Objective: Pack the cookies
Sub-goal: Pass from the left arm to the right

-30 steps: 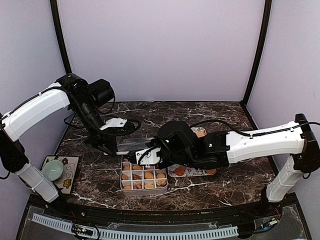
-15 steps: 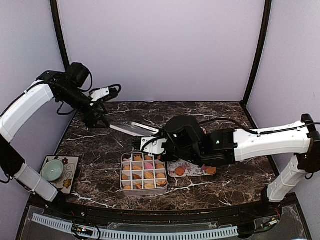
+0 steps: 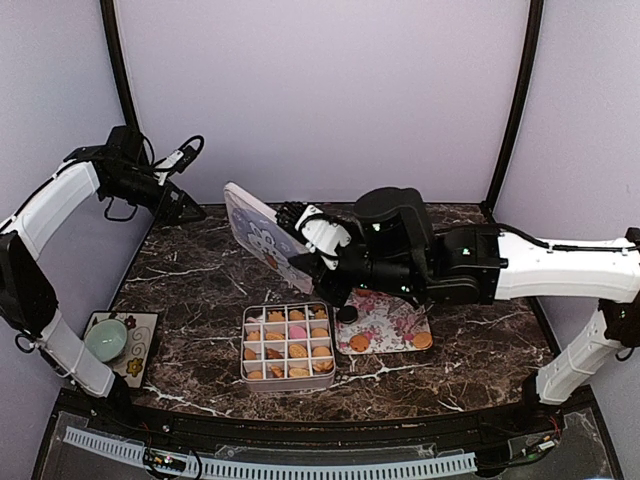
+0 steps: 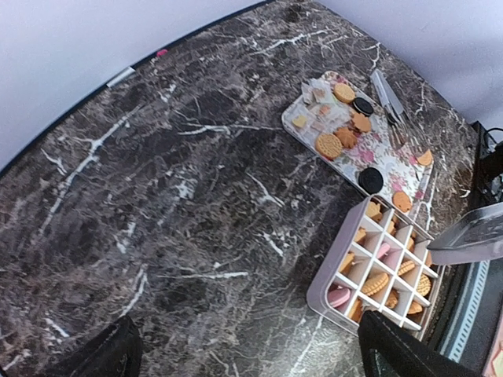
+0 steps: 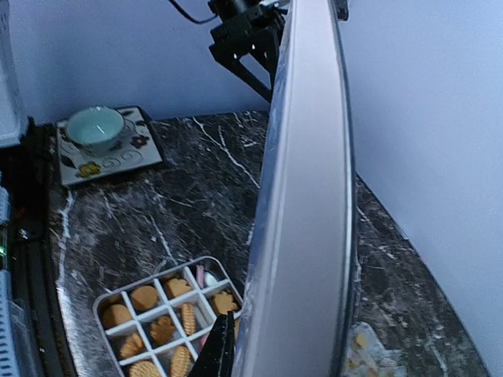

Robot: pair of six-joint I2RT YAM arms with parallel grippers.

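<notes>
Leaning diagonally in box [image 3: 288, 384] cells — oblong cookies [image 4: 376, 283]

Soft, even light comes from overhead. The lilac walls glow flat, and the dark marble table [image 3: 190, 285] carries only a faint sheen, its shadows weak and soft-edged. Close to the right wrist lens the lid [image 5: 306, 196] is a pale blur. From the left wrist the table bows at the edges, and the left gripper [image 4: 251, 357] fingers [image 4: 106, 353] are dark, unfocused smudges.
</notes>
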